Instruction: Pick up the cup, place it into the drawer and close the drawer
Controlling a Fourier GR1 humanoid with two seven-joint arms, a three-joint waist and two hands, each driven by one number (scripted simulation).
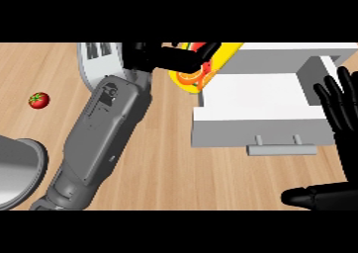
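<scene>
Above the open drawer's [255, 94] left edge, the left hand [163, 55] curls round the yellow cup [200, 71], holding it tilted. At the right edge, the right hand [346, 128] rests open, fingers straight.

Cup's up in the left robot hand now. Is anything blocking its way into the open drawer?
Nothing visible does. The left robot hand holds the cup at the open drawer's left wall, and the drawer's inside shows bare. The right robot hand rests open past its right side.
</scene>
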